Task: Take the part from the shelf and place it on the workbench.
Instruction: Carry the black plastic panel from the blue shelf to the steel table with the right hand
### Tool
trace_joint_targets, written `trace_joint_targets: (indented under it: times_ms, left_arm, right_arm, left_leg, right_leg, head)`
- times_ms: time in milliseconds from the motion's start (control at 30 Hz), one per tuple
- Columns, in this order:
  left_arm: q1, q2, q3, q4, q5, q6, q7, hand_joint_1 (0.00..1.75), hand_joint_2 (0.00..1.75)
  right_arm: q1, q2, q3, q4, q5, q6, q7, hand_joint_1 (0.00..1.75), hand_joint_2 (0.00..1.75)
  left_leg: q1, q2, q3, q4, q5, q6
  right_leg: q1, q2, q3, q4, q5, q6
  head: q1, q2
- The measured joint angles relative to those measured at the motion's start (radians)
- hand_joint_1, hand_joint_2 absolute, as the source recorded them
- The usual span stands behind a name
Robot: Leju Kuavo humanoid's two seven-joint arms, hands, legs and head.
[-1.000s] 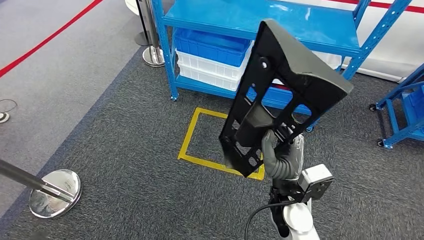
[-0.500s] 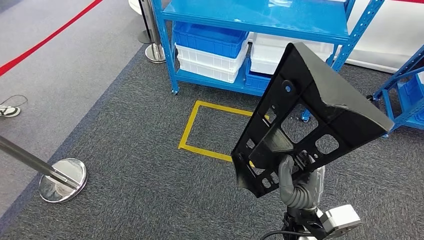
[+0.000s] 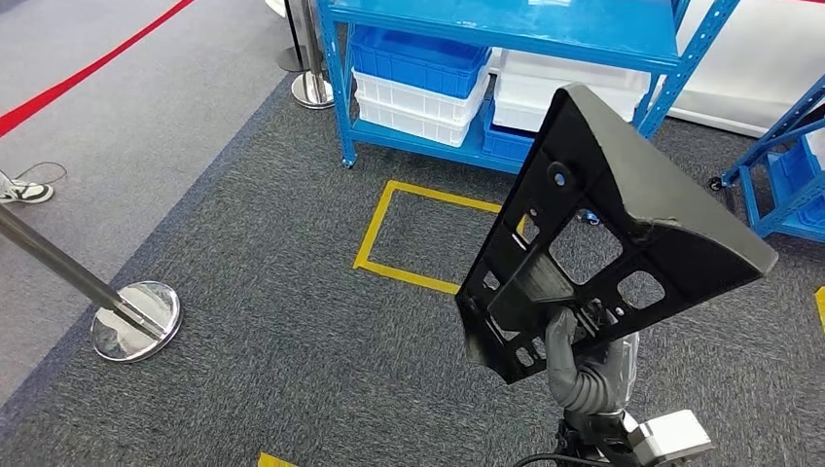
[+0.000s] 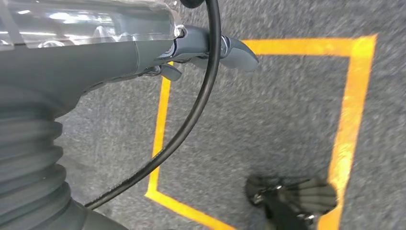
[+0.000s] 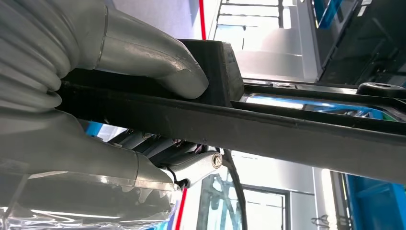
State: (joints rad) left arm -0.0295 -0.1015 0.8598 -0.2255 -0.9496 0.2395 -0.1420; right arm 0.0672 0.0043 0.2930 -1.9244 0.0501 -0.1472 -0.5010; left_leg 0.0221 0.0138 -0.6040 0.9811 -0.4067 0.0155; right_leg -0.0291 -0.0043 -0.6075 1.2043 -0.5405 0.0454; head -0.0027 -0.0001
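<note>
**Item in transit: black part, carried by the right hand, shelf in front**

Landmark: blue shelf, standing at the far edge of the dark carpet.

- Part: large black moulded panel with cut-out windows and a broad slanted top face. Off the shelf, held up in the air on the near side of it and toward its right post. Its long axis runs steeply upward from the grip, leaning away from the robot toward the shelf, so the bulk of it stands above and beyond the hand.
- Right hand: closed on the part's lower edge. In the right wrist view the grey thumb presses one face of a black bar and the fingers wrap the other side.
- Left hand: hanging low over the carpet, holding nothing; fingers only partly seen, but spread open. It is well apart from the part; the right hand alone carries it.
- Bins: blue and white, stacked on the shelf's lower level.
- Yellow tape rectangle: on the carpet just in front of the shelf.
- Chrome stanchion base: well to the left of the shelf.
- Workbench: no entry.

Change against the earlier frames: the whole scene has slid, so the camera has moved; the shelf sits further up-frame, and the part has shifted right and lower. Grip unchanged.

Judgement: carrying stage; the placing is not yet done.
</note>
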Motion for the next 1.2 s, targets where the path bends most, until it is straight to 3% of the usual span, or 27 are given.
trace_joint_targets:
  times_ms: [67,133,200,233,300,367,400,433,467,567,600,700,767,867,900,933,967,1000,1067,1133,1200]
  left_arm:
    - [0.000,-0.001,-0.003,0.000,-0.003,-0.006,0.003,0.00,1.75]
    - [-0.001,-0.001,-0.005,0.000,-0.006,-0.014,0.004,0.00,1.75]
    - [0.000,-0.001,-0.008,0.000,-0.011,-0.021,0.001,0.00,1.75]
    - [0.001,-0.001,-0.010,0.000,-0.014,-0.023,-0.002,0.00,1.75]
    - [0.002,-0.002,-0.014,0.000,-0.021,-0.025,-0.010,0.00,1.75]
    - [0.002,-0.002,-0.018,0.000,-0.025,-0.025,-0.019,0.00,1.75]
    - [0.002,-0.002,-0.018,0.000,-0.026,-0.025,-0.022,0.00,1.75]
    - [0.002,-0.002,-0.019,0.000,-0.027,-0.024,-0.025,0.00,1.75]
    - [0.003,-0.002,-0.019,0.000,-0.028,-0.023,-0.028,0.00,1.75]
    - [0.001,-0.002,-0.019,0.000,-0.031,-0.023,-0.042,0.00,1.75]
    - [0.000,-0.002,-0.019,0.000,-0.033,-0.023,-0.046,0.00,1.75]
    - [-0.001,-0.002,-0.020,0.000,-0.035,-0.029,-0.046,0.00,1.75]
    - [-0.002,-0.002,-0.020,0.000,-0.036,-0.036,-0.042,0.00,1.75]
    - [-0.004,-0.003,-0.020,0.000,-0.040,-0.045,-0.034,0.00,1.75]
    - [-0.005,-0.003,-0.020,0.000,-0.042,-0.047,-0.032,0.00,1.75]
    - [-0.005,-0.003,-0.020,0.000,-0.044,-0.049,-0.030,0.00,1.75]
    - [-0.004,-0.004,-0.020,0.000,-0.046,-0.051,-0.030,0.00,1.75]
    - [-0.004,-0.005,-0.020,0.000,-0.048,-0.053,-0.029,0.00,1.75]
    - [-0.004,-0.007,-0.020,0.000,-0.053,-0.054,-0.029,0.00,1.75]
    - [-0.004,-0.008,-0.020,0.000,-0.056,-0.054,-0.029,0.00,1.75]
    - [-0.005,-0.008,-0.020,0.000,-0.060,-0.054,-0.029,0.00,1.75]
  right_arm:
    - [-0.004,0.000,0.000,-0.001,0.002,0.000,0.005,1.75,1.75]
    - [-0.007,0.000,0.000,-0.002,0.011,-0.002,0.012,1.75,1.75]
    - [-0.009,0.001,0.000,-0.003,0.023,-0.007,0.017,1.75,1.75]
    - [-0.010,0.001,0.000,-0.003,0.030,-0.010,0.018,1.75,1.75]
    - [-0.011,0.003,0.000,-0.003,0.047,-0.016,0.020,1.75,1.75]
    - [-0.010,0.005,0.000,-0.002,0.066,-0.022,0.018,1.75,1.75]
    - [-0.009,0.005,0.000,-0.002,0.074,-0.024,0.017,1.75,1.75]
    - [-0.007,0.005,0.001,-0.002,0.080,-0.026,0.015,1.75,1.75]
    - [-0.006,0.005,0.001,-0.002,0.084,-0.028,0.014,1.75,1.75]
    - [-0.004,0.007,0.001,-0.003,0.093,-0.039,0.006,1.75,1.75]
    - [-0.003,0.009,0.001,-0.003,0.095,-0.043,0.002,1.75,1.75]
    - [-0.002,0.017,0.001,-0.008,0.101,-0.053,-0.007,1.75,1.75]
    - [-0.004,0.022,0.001,-0.011,0.104,-0.055,-0.007,1.75,1.75]
    - [-0.008,0.024,0.001,-0.012,0.096,-0.054,-0.003,1.75,1.75]
    - [-0.008,0.024,0.001,-0.011,0.092,-0.053,-0.001,1.75,1.75]
    - [-0.008,0.024,0.001,-0.010,0.088,-0.052,-0.001,1.75,1.75]
    - [-0.008,0.024,0.001,-0.010,0.085,-0.049,-0.001,1.75,1.75]
    - [-0.008,0.024,0.001,-0.010,0.082,-0.045,-0.001,1.75,1.75]
    - [-0.007,0.025,0.001,-0.010,0.072,-0.030,-0.003,1.75,1.75]
    - [-0.004,0.026,0.001,-0.011,0.061,-0.013,-0.008,1.75,1.75]
    - [0.003,0.030,0.001,-0.011,0.052,0.007,-0.012,1.75,1.75]
  left_leg:
    - [0.004,-0.002,-0.025,0.016,0.012,-0.015]
    - [0.005,-0.003,-0.037,0.026,0.024,-0.031]
    - [0.008,-0.003,-0.042,0.026,0.034,-0.047]
    - [0.010,-0.003,-0.049,0.035,0.022,-0.052]
    - [0.013,-0.004,-0.077,0.107,-0.048,-0.057]
    - [0.011,-0.005,-0.115,0.238,-0.134,-0.058]
    - [0.010,-0.005,-0.124,0.290,-0.152,-0.058]
    - [0.009,-0.005,-0.118,0.311,-0.152,-0.056]
    - [0.007,-0.005,-0.092,0.292,-0.135,-0.052]
    - [-0.004,-0.006,0.045,0.097,-0.089,-0.027]
    - [-0.008,-0.006,0.072,0.053,-0.086,-0.021]
    - [-0.010,-0.003,0.083,0.022,-0.081,-0.007]
    - [-0.005,0.005,0.083,0.007,-0.069,0.005]
    - [-0.003,0.021,0.072,0.002,-0.059,0.016]
    - [-0.003,0.027,0.067,0.004,-0.058,0.016]
    - [-0.003,0.034,0.064,0.007,-0.058,0.016]
    - [-0.003,0.041,0.063,0.010,-0.058,0.015]
    - [-0.003,0.049,0.062,0.013,-0.059,0.013]
    - [-0.006,0.063,0.062,0.021,-0.064,0.004]
    - [-0.011,0.078,0.061,0.027,-0.067,-0.008]
    - [-0.013,0.097,0.062,0.027,-0.069,-0.021]
  right_leg:
    - [-0.003,0.003,0.104,-0.143,0.010,0.003]
    - [0.002,0.005,0.149,-0.219,-0.010,-0.008]
    - [0.006,0.002,0.140,-0.224,-0.005,-0.030]
    - [0.007,0.001,0.133,-0.223,0.002,-0.042]
    - [0.007,-0.003,0.117,-0.225,0.018,-0.062]
    - [0.014,-0.004,0.100,-0.224,0.032,-0.071]
    - [0.018,-0.005,0.091,-0.222,0.038,-0.073]
    - [0.022,-0.005,0.082,-0.219,0.042,-0.073]
    - [0.025,-0.005,0.075,-0.215,0.046,-0.073]
    - [0.031,-0.005,0.062,-0.203,0.050,-0.069]
    - [0.032,-0.006,0.060,-0.200,0.051,-0.066]
    - [0.032,-0.005,0.055,-0.198,0.059,-0.049]
    - [0.031,0.000,0.038,-0.168,0.037,-0.039]
    - [0.023,0.004,-0.045,0.002,-0.056,-0.027]
    - [0.020,0.004,-0.069,0.054,-0.073,-0.023]
    - [0.017,0.003,-0.078,0.076,-0.072,-0.020]
    - [0.014,0.000,-0.067,0.058,-0.051,-0.017]
    - [0.012,-0.008,-0.039,0.004,-0.017,-0.016]
    - [0.015,-0.053,0.029,-0.130,0.037,-0.021]
    - [0.024,-0.080,0.052,-0.190,0.049,-0.032]
    - [0.026,-0.058,0.046,-0.190,0.053,-0.044]
  head:
    - [0.002,0.000]
    - [0.004,0.000]
    - [0.004,0.000]
    - [0.004,0.000]
    - [-0.001,0.000]
    - [-0.005,0.000]
    - [-0.005,0.000]
    - [-0.005,0.000]
    - [-0.005,0.000]
    - [-0.005,0.000]
    - [-0.006,0.000]
    - [-0.008,0.000]
    - [-0.005,0.000]
    - [0.001,0.000]
    - [0.002,0.000]
    - [0.003,0.000]
    - [0.003,0.000]
    - [0.004,0.000]
    - [0.006,0.000]
    - [0.006,0.000]
    - [0.004,0.000]
